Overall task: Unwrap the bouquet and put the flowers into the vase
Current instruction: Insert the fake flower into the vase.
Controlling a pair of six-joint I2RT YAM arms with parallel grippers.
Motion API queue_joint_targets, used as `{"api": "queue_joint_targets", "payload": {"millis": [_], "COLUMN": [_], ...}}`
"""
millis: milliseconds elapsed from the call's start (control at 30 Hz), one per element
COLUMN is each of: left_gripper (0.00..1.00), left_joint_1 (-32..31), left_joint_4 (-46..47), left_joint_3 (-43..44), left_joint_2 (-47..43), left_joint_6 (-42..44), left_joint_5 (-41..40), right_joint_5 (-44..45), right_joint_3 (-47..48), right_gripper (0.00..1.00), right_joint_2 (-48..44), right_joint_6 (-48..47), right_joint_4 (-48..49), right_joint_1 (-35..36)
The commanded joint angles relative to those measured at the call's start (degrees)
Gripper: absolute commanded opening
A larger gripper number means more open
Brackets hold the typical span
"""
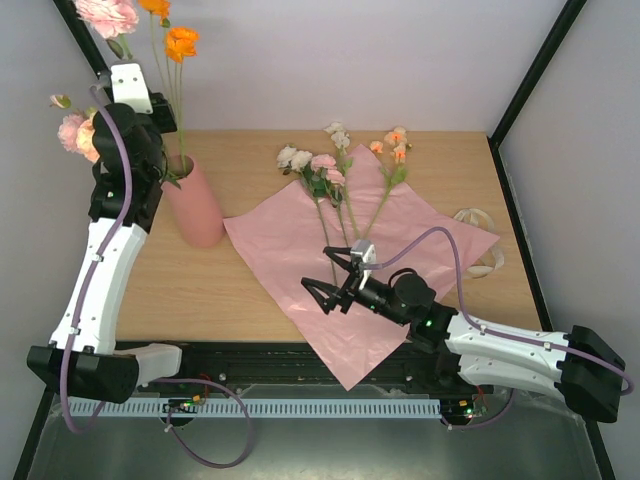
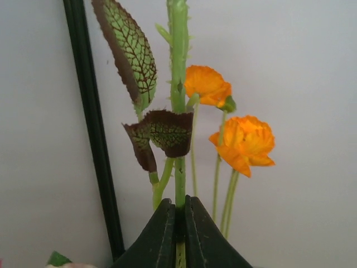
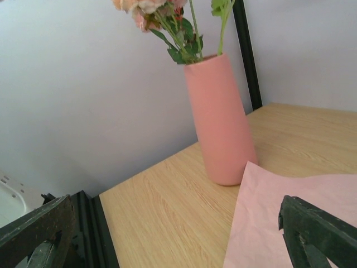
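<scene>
- A black frame post [image 2: 92, 139] rises at the back left corner, just beside the flowers standing in the vase [image 1: 195, 205]; pale, plain walls close in the table [image 1: 200, 290] on three sides.
- A cream ribbon [image 1: 483, 245] lies in loose loops on the wood, off the right corner of the wrapping paper [image 1: 290, 260].
- The right arm reaches in low over the paper, between the near table edge and the loose flowers [image 1: 330, 175].
- The vase is a smooth, matt salmon-pink cylinder, tall and narrow, standing upright on light wood-grain at the left of the table, just off the paper's left corner.
- The paper is a thin, glossy pink sheet spread flat like a diamond, its near corner hanging over the table edge.
- In the vase: pink and peach blooms with green leaves, and two ruffled orange blooms [image 2: 245, 142] on thin stalks.
- On the sheet: several pink, cream and peach flowers, stems on the paper, heads fanned toward the far edge.
- The left gripper [image 2: 179, 207] is pinched narrow around a thorny green stem [image 2: 178, 84] with dark-edged, veined leaves, up above the vase.
- The right gripper [image 1: 322, 280] is spread wide and holds nothing, hovering over the paper.
</scene>
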Motion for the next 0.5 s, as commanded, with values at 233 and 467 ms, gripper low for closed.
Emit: {"api": "queue_joint_targets", "payload": {"millis": [233, 467], "left_gripper": [0.12, 0.31], "left_joint_1": [1.71, 1.73], "left_joint_4": [-9.32, -13.2], "left_joint_3": [-0.34, 1.2], "left_joint_2": [1.21, 1.42], "left_joint_6": [-6.28, -7.66], "left_joint_5": [7.17, 8.53], "right_joint_5": [1.22, 3.16], "right_joint_3": [5.44, 6.04], "right_gripper": [0.99, 0.99], "right_joint_2": [0.26, 0.22], "right_joint_6": [1.78, 3.42], "right_joint_4": [-10.56, -12.08], "right_joint_1": [0.27, 0.28]}}
